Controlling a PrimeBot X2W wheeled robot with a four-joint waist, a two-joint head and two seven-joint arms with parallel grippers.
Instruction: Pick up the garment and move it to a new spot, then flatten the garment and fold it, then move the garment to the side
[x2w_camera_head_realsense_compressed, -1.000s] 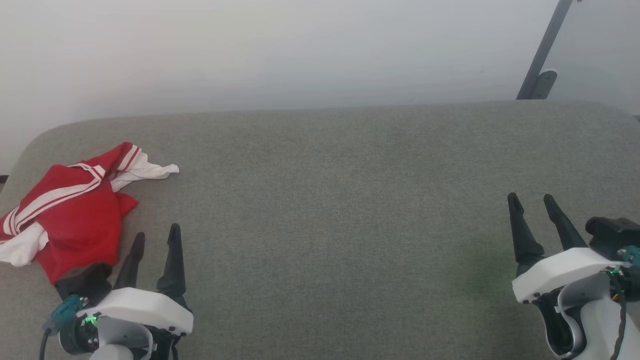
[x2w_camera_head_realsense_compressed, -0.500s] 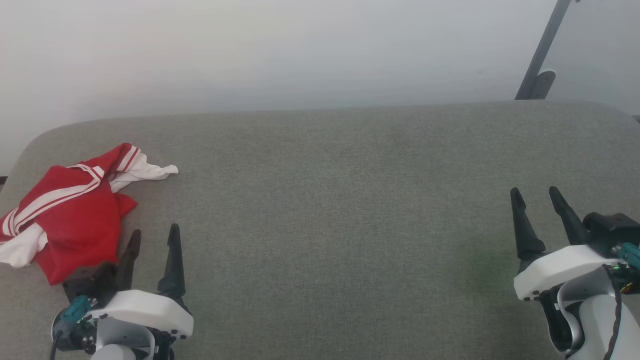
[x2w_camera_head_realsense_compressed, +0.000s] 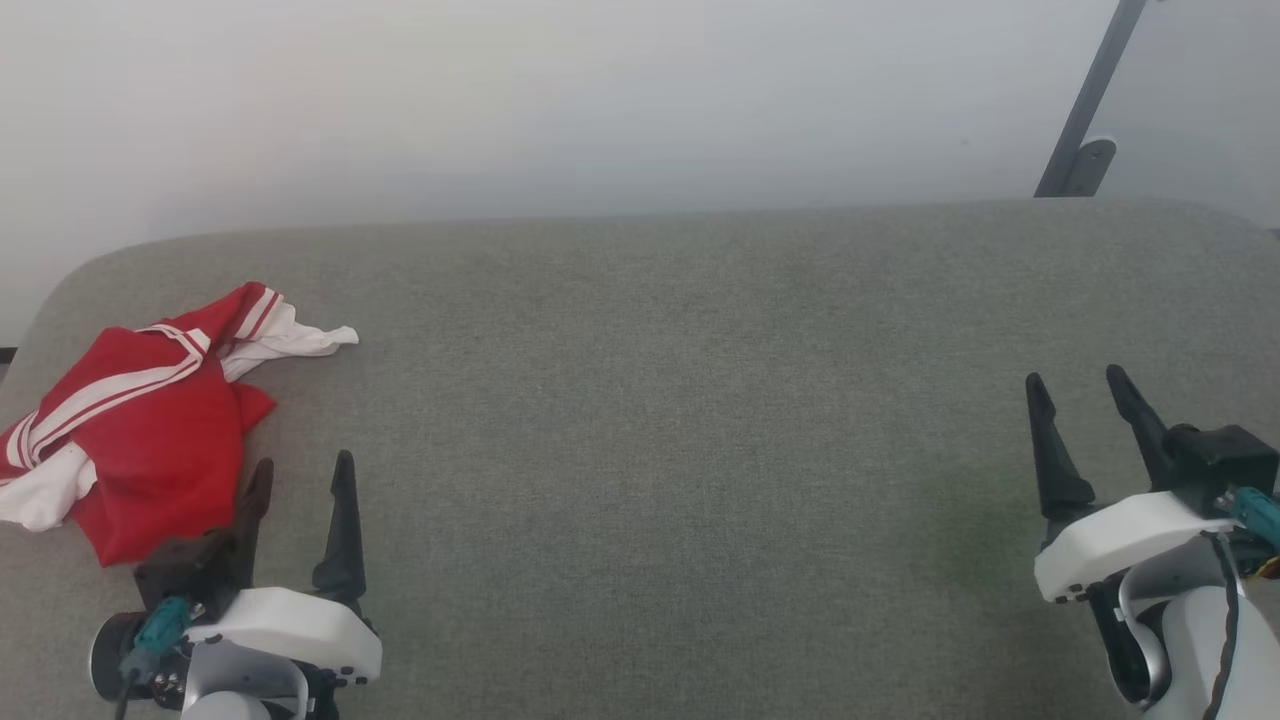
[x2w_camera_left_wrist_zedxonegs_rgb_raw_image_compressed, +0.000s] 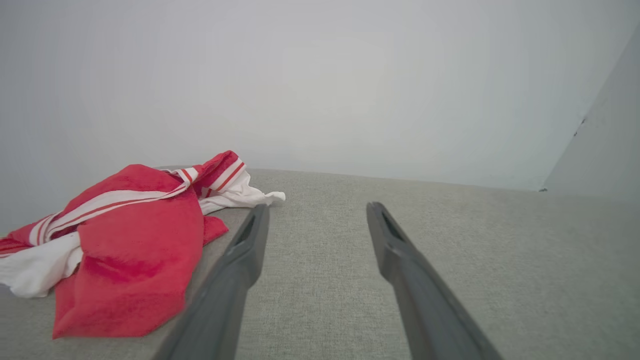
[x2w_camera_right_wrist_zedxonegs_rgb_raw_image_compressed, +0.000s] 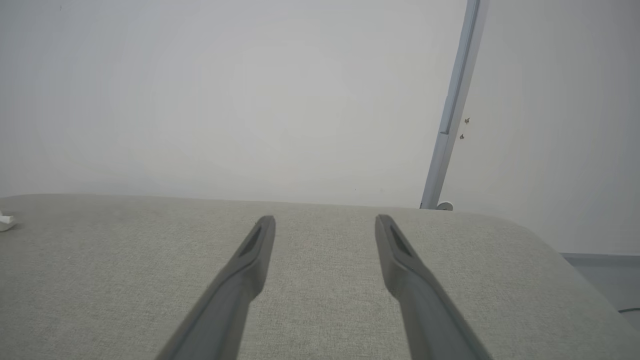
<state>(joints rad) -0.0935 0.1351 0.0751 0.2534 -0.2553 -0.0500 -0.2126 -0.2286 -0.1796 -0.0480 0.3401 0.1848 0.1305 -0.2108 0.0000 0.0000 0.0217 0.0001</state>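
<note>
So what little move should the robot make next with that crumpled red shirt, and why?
Probably swing the left hand slightly to its left and lower it onto the garment. That hand is open and empty, just beside the garment's near red edge, while the right hand, also open, sits far across the grey surface. The garment lies crumpled, not yet gripped.

No readable text, labels or numbers anywhere.

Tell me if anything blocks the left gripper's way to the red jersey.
Nothing visible does. The jersey lies crumpled on the grey cushion, right beside the open left gripper, on its left.
</note>
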